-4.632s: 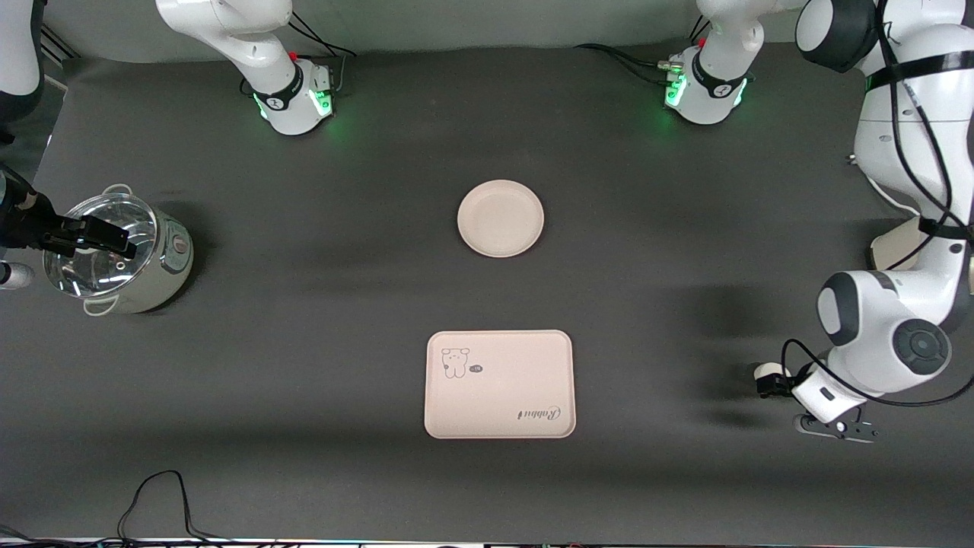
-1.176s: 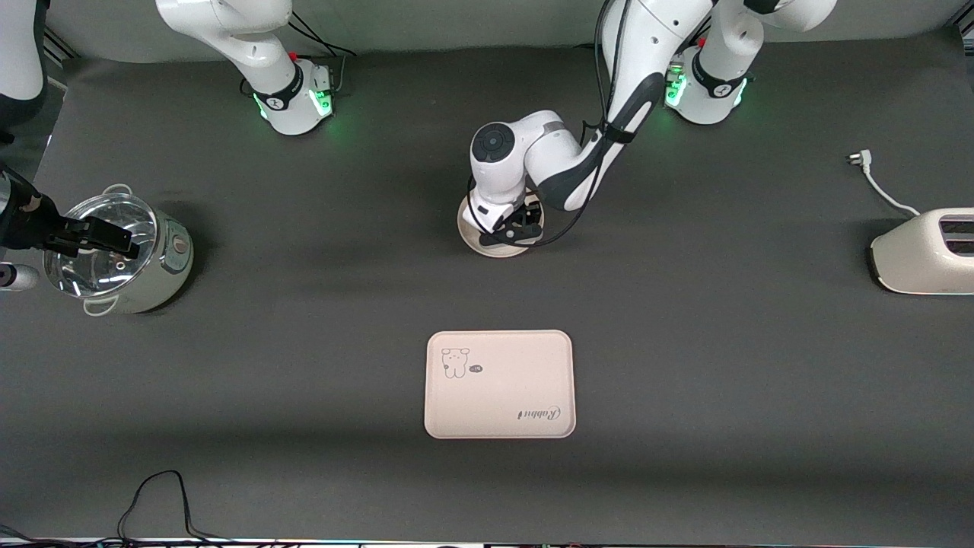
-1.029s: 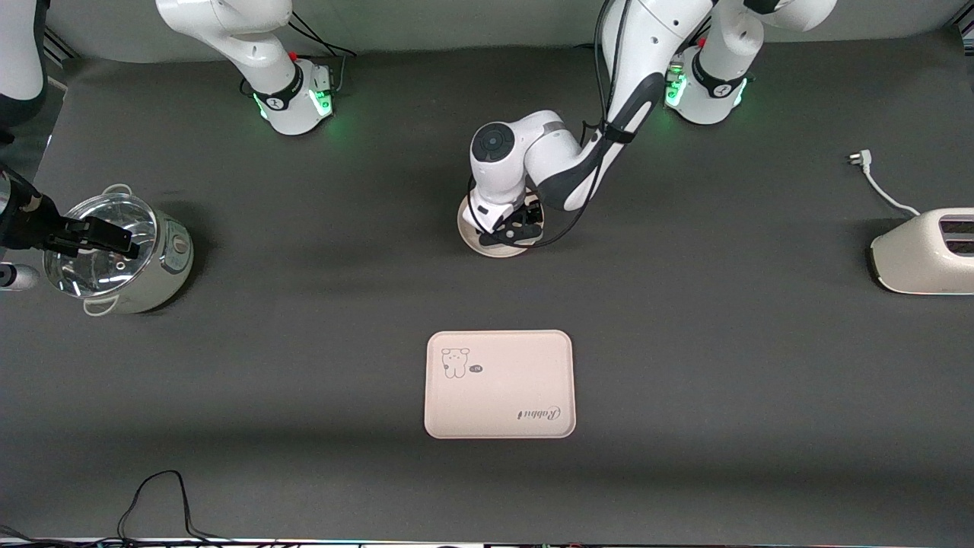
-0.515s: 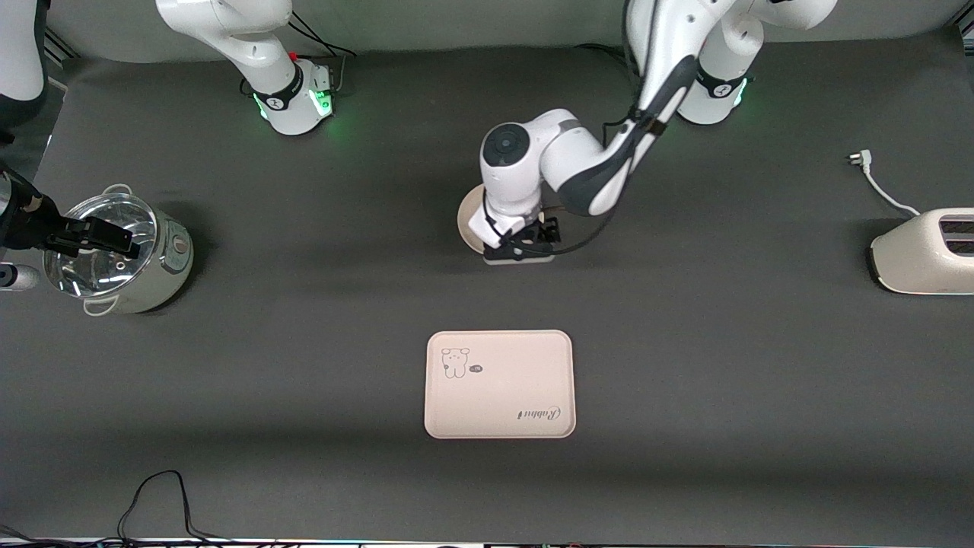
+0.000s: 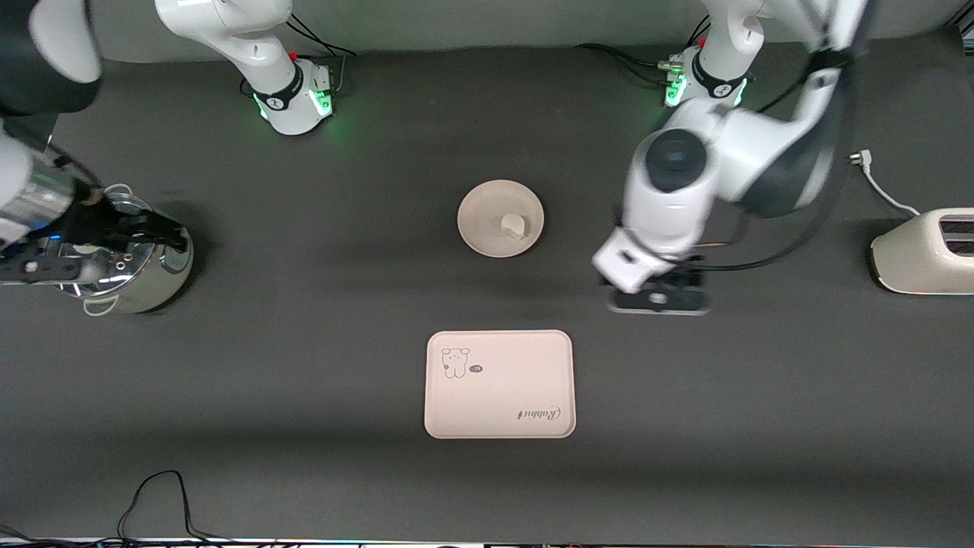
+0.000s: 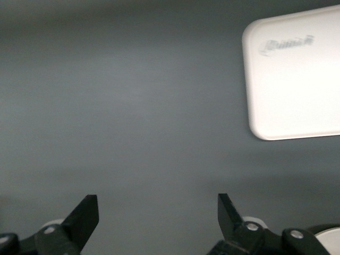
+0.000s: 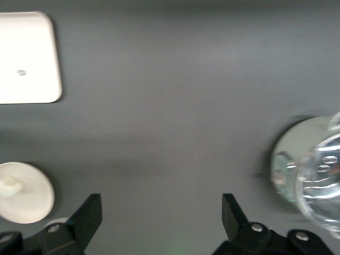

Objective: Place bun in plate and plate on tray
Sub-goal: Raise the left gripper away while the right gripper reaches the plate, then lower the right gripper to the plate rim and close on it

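The white bun [image 5: 514, 225] lies in the round cream plate [image 5: 487, 213] at the table's middle. The rectangular tray [image 5: 499, 384] with the rabbit drawing lies bare, nearer the front camera than the plate. My left gripper [image 5: 658, 297] is open and empty over bare table between the plate and the toaster; its wrist view shows the open gripper [image 6: 158, 215] and the tray [image 6: 295, 79]. My right gripper [image 5: 144, 230] is open and empty over the pot; its wrist view shows the gripper [image 7: 161, 212], the plate [image 7: 32, 199], the bun [image 7: 10, 186] and the tray [image 7: 26, 58].
A cream pot [image 5: 141, 283] with a glass lid stands at the right arm's end of the table and shows in the right wrist view [image 7: 313, 170]. A white toaster [image 5: 924, 259] with its cord and plug [image 5: 860, 158] stands at the left arm's end. A black cable [image 5: 160, 495] lies at the front edge.
My left gripper let go of the bun in the plate, then rose and swung toward the left arm's end of the table. My right arm has shifted over the pot.
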You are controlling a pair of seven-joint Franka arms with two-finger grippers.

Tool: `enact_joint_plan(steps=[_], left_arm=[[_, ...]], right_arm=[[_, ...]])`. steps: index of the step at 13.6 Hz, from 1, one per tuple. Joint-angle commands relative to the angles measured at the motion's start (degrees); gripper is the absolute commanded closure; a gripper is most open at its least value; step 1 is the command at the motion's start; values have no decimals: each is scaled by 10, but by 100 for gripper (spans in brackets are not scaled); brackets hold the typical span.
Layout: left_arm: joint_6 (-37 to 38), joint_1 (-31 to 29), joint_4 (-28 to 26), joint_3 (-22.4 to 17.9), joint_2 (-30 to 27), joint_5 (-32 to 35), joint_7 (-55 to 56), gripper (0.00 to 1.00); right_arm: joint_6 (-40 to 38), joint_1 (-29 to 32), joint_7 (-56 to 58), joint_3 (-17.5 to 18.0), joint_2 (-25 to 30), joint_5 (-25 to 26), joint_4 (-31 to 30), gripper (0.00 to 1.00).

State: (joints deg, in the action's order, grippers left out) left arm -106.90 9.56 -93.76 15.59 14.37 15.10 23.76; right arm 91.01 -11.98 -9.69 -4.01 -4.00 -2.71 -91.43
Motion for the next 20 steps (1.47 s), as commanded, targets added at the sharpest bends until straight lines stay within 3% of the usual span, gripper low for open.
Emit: enact_joint_plan(steps=[1,4,7,9,11,13,16,19,20], left_arm=[[87,-58,37,8,-42,-17,-70,0],[122,-150,34,8,-82,-121,-145,0],[132,-205,31,7,-95,-137,-204,0],[127,-219,28,4,-89,-137,-202,0],[115,-226,18,3,-87,-137,-202,0],[123,-231,20,4,-85,-136,-204,0],[136,-234,24,2,-93,-126,-210,0],[145,-235,28,0,-92,-128,-219,0],[153,-234,32,0,-91,-129,-217,0]], right_arm=[[27,-107,-121,-1,12,-17,-15,0],[66,-253,-293,-1,-14,-14,-9,0],[89,-349,-368,0,-37,-15,-1,0],[103,-390,-400,0,-44,-16,-5,0],[115,-390,-387,0,-44,-19,-18,0],[153,-379,-321,-6,-21,-62,-72,0],[306,-354,-254,-8,27,-107,-231,0],[484,-357,-230,-2,15,-117,-354,0],[530,-361,-229,3,-11,-120,-369,0]])
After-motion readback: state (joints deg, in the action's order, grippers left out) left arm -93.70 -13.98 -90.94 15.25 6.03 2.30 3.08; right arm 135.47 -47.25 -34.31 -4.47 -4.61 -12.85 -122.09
